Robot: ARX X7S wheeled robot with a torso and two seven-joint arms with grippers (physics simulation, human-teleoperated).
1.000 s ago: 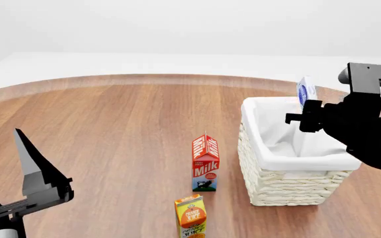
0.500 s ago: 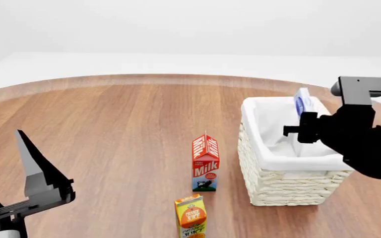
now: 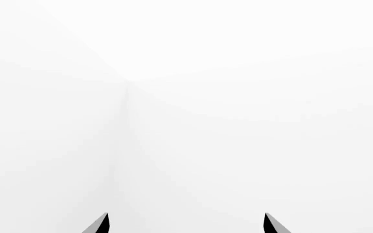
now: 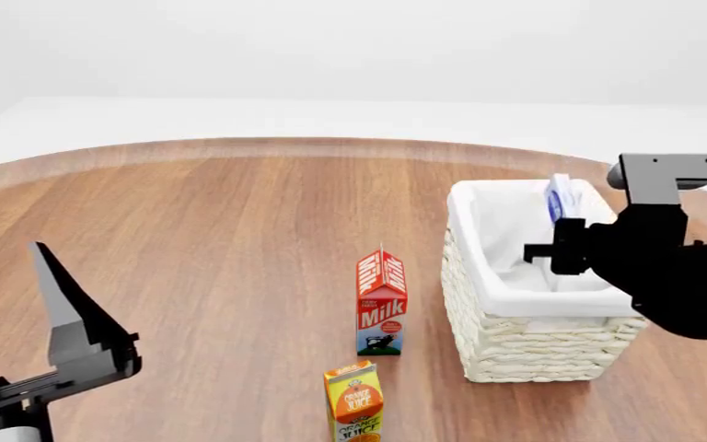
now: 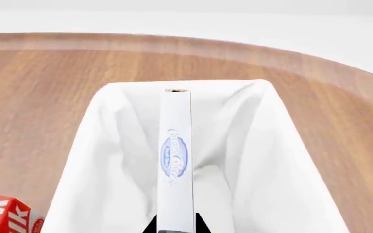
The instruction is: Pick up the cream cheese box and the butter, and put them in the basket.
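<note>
One of two task items is in hand: the right gripper (image 4: pixel 559 247) is clamped on the cream cheese box (image 4: pixel 556 196), held edge-on and upright over the basket (image 4: pixel 538 345), above the far half of its opening; in the right wrist view the box (image 5: pixel 175 160) lines up with the basket's long centre line, white cloth lining (image 5: pixel 251 160) on both sides. Main risk as I read it: the box is thin, flat and rigid, pinched only at its lower end, so a release from this height could let it tip, strike the far rim and land on the table (image 4: pixel 231 239) beyond the basket. Second risk: going lower could snag the fingers on the soft lining folded over the rim, or knock the wicker wall and shift the light-looking basket. Butter is not visible in any view, so I can't say where it sits. Left gripper (image 3: pixel 185 224) is spread apart and empty, parked well to the basket's left, pointing at blank background. Milk carton (image 4: pixel 381 304) stands upright just left of the basket, juice carton (image 4: pixel 353 401) nearer the robot than the milk; both are tall, narrow and gable-topped, easy to topple if an arm sweeps past. Basket is coarse woven cream wicker, rectangular; table is smooth wood grain.
</note>
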